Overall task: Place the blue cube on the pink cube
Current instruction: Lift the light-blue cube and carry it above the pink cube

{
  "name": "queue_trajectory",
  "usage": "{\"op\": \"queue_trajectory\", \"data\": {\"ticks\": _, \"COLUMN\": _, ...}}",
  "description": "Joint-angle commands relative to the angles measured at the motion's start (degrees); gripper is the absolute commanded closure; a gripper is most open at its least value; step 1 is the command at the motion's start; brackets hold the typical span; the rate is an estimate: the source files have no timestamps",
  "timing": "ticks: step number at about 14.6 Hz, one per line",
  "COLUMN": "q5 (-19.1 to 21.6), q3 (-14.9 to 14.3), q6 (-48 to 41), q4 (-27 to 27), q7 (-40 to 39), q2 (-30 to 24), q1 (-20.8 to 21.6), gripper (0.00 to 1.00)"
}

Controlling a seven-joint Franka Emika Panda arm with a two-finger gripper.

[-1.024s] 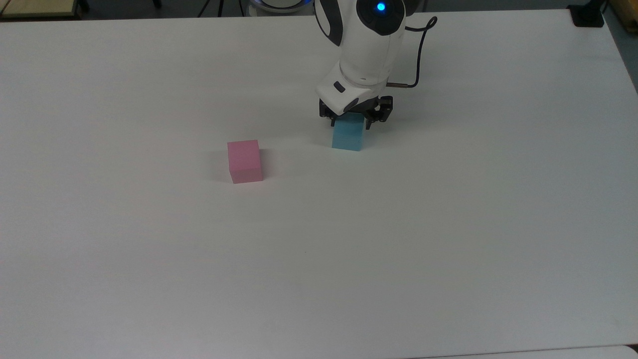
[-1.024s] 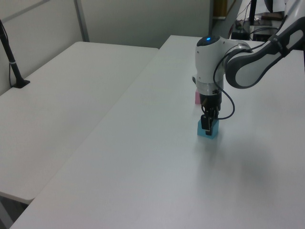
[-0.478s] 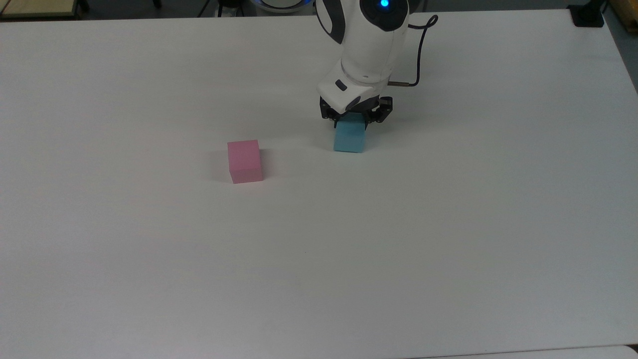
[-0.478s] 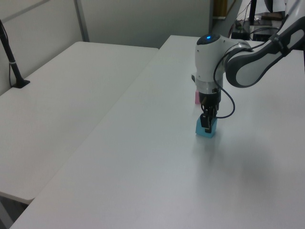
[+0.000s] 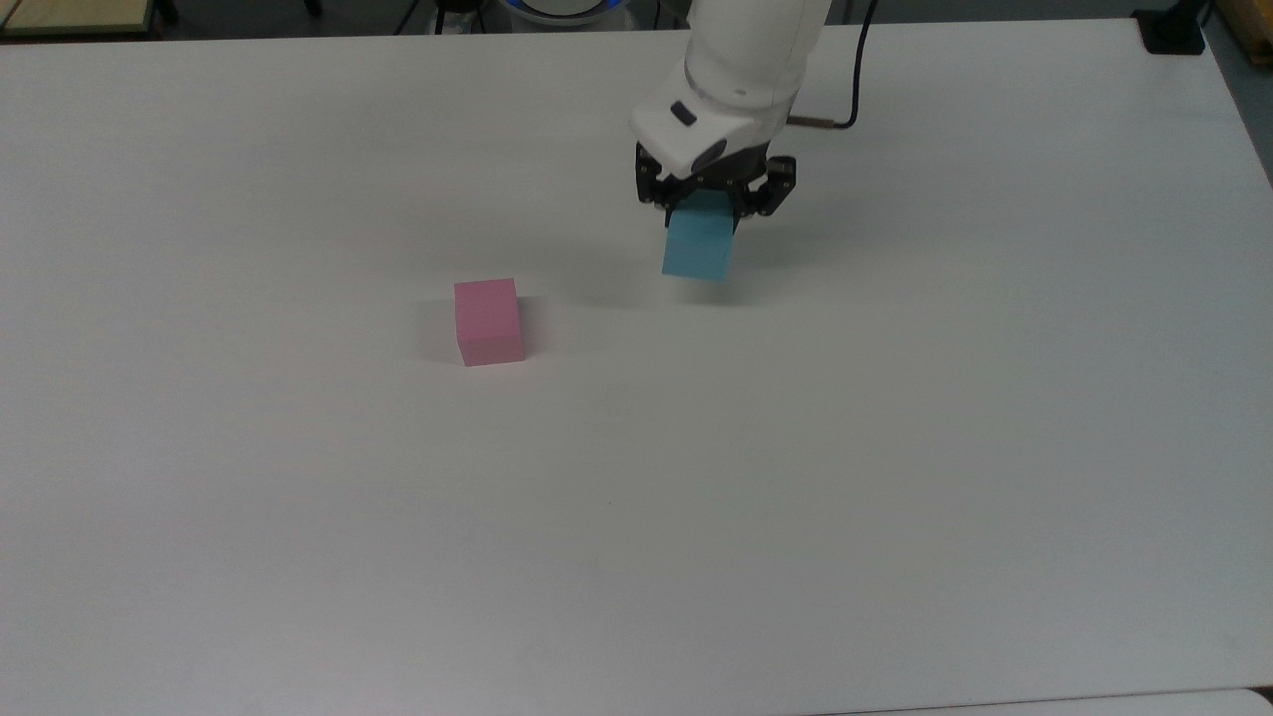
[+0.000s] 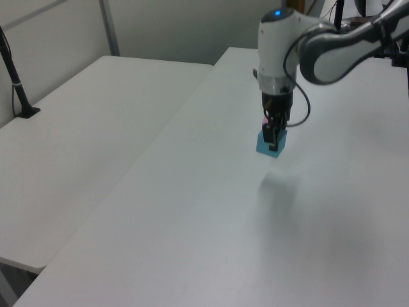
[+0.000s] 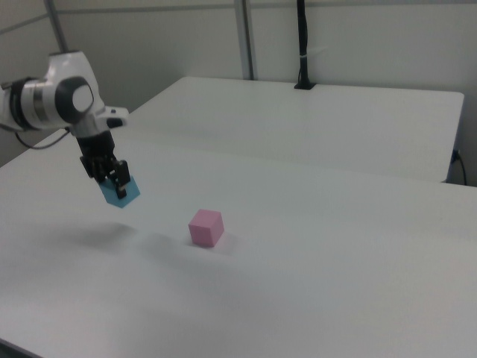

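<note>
gripper (image 5: 708,207) pinching the blue cube (image 5: 699,249), carrying it clear above the table (image 5: 895,447) | pink cube (image 5: 488,320) sitting on the table, well apart, toward the top view's left and slightly nearer | judged next: travelling left over pink cube, then lowering

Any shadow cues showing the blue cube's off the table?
Right view: blue cube in the hand, soft shadow detached below it on the table. Left view: faint shadow patch apart from the cube. Top view: diffuse shadow by the cube.
</note>
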Motion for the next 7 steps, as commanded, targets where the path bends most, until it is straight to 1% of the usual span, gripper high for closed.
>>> {"op": "queue_trajectory", "data": {"ticks": 1, "q5": 2.30, "q3": -0.25, "q6": -10.72, "q4": 7.56, "q7": -0.32, "q2": -1.99, "q1": 0.27, "gripper": 0.86}}
{"op": "queue_trajectory", "data": {"ticks": 4, "q5": 3.35, "q3": -0.33, "q6": -17.50, "q4": 11.88, "q7": -2.34, "q2": -3.40, "q1": 0.18, "gripper": 0.86}}
{"op": "queue_trajectory", "data": {"ticks": 7, "q5": 3.89, "q3": -0.77, "q6": -21.46, "q4": 13.64, "q7": -4.27, "q2": -4.81, "q1": 0.09, "gripper": 0.86}}
